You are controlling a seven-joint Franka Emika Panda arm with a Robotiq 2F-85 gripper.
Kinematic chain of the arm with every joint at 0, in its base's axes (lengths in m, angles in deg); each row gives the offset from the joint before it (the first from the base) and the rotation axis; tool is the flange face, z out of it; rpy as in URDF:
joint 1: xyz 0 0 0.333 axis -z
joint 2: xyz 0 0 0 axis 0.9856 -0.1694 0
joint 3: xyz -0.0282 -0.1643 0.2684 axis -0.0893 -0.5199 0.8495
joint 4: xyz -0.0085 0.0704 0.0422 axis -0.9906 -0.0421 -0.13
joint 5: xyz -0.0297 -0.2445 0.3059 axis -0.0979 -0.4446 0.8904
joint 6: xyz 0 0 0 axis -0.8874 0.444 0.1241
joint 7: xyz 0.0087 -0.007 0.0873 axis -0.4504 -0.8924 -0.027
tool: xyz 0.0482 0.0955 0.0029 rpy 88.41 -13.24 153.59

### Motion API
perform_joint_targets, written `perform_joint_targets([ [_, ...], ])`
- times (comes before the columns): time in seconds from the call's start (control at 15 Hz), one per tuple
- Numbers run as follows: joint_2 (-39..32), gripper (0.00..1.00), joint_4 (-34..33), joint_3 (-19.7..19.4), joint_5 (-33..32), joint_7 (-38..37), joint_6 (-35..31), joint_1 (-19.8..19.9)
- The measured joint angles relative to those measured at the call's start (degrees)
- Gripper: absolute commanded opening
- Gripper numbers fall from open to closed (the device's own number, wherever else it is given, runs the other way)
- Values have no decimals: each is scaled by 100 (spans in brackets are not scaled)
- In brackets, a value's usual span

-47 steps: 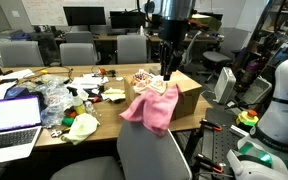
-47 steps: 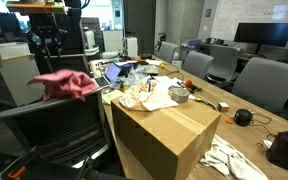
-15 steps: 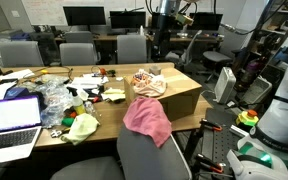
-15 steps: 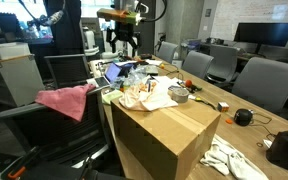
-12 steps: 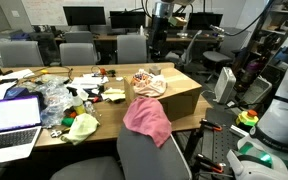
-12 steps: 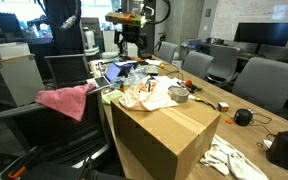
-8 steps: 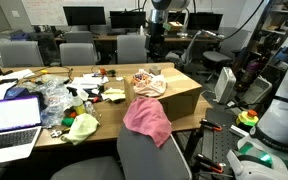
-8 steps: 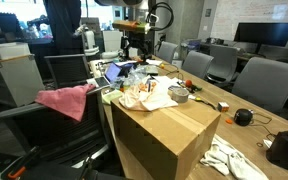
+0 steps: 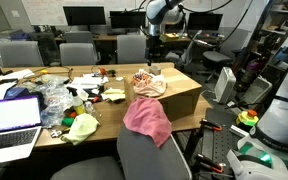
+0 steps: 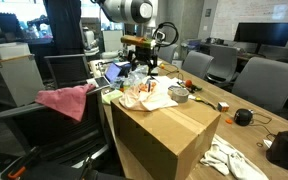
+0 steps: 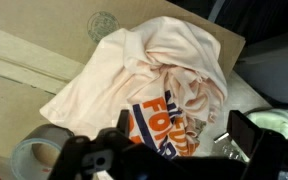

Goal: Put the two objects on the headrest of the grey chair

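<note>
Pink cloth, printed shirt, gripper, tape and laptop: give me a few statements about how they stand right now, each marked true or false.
1. The pink cloth is draped over the top of the grey chair. True.
2. The printed shirt lies on the laptop. False: it lies bunched on top of the cardboard box.
3. The gripper is shut on the printed shirt. False: it is open above the shirt and holds nothing.
4. In the wrist view, a roll of tape lies on the box beside the shirt. True.
5. The laptop is closed. False: it stands open with its screen lit.
</note>
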Motion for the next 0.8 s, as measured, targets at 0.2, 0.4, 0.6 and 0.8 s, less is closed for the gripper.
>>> perform_joint_targets([
  [0.2,-286,100,-109,51,182,1,0,123],
  [0.4,-586,100,-254,133,390,3,17,240],
  [0.6,-865,100,-372,250,594,4,38,343],
  [0.8,-1104,100,-448,353,736,4,43,413],
])
